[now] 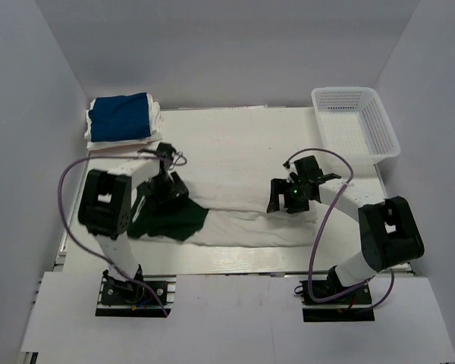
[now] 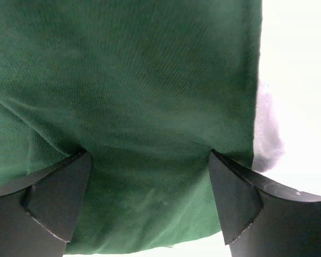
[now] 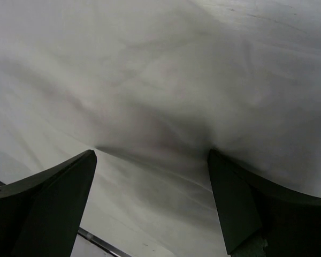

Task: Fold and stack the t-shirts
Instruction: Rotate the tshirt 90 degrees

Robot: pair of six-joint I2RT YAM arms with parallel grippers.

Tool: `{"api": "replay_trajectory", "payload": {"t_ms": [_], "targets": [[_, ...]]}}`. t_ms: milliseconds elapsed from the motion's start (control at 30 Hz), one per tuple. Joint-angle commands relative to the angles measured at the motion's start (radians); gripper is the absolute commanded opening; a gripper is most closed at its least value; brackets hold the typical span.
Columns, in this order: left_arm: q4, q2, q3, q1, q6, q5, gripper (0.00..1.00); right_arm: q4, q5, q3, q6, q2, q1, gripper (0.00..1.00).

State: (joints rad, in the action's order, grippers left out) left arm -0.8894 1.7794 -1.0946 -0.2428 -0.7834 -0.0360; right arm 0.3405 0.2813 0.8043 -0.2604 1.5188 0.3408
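White walls [image 1: 30, 114] close round a white table [image 1: 235, 259] with a wrinkled white cloth [image 1: 243, 227] laid across part of it. At the upper left of the overhead view the royal blue shirt [image 1: 120, 116] lies folded on top of a white one [image 1: 117, 143] (only the white shirt's edges show, so no print can be read). A white mesh basket [image 1: 343, 90] sits at the upper right, well apart from both.

The dark green shirt [image 1: 178, 218] lies rumpled at the lower left of centre, partly over the white cloth. The left gripper [image 1: 164, 191] is down on it: in the left wrist view its fingers [image 2: 59, 198] are spread wide, tips against the green fabric, which creases between them without being pinched.

The right gripper [image 1: 288, 199], right of centre, is over the white cloth. In its wrist view its jaws are likewise wide apart, holding nothing, with folds running across the cloth between the two tips.
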Motion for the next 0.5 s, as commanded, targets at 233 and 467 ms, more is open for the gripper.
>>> {"api": "replay_trajectory", "payload": {"t_ms": [233,467], "targets": [[0.2,0.97,-1.39,-0.117,0.21,0.184,1.0,0.253,0.095,-0.016,0.124,-0.019,0.268,0.9],[1.015,1.055,-1.29,-0.19,-0.056,0.364,1.0,0.354,0.131,0.17,0.338,0.099,0.392,0.9]]}}
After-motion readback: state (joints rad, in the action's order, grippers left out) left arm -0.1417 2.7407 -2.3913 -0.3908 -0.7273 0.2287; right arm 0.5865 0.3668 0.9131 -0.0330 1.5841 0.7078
